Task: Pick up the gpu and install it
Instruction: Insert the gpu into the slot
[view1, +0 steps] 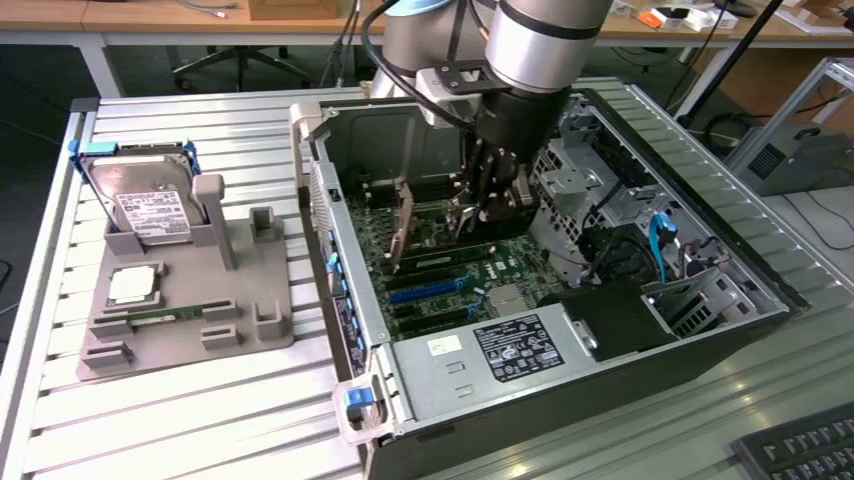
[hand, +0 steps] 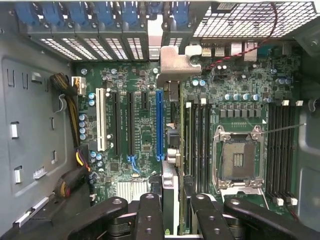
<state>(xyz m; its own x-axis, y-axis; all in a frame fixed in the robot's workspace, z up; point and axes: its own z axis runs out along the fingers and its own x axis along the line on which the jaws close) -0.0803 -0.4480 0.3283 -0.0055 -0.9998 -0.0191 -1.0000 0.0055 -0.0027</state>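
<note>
My gripper (view1: 487, 210) reaches down into the open computer case (view1: 350, 395) and is shut on the gpu (view1: 447, 228), which it holds upright just above the motherboard (view1: 501, 270). In the wrist view the gpu (hand: 171, 185) is seen edge-on between my black fingers (hand: 150, 215). Its silver end bracket (hand: 176, 57) is still short of the case's rear slot openings. The card runs alongside the long blue slot (hand: 159, 125), on the side toward the CPU socket (hand: 237, 160). Whether its edge sits in a slot is hidden.
On the exterior view's left, a grey fixture (view1: 254, 320) on the slatted table carries a silver hard drive (view1: 147, 205), a CPU (view1: 134, 285) and a RAM stick (view1: 167, 315). The power supply (view1: 514, 350), drive cage (view1: 581, 180) and cables (view1: 661, 245) crowd the case. A keyboard (view1: 801, 450) lies nearby.
</note>
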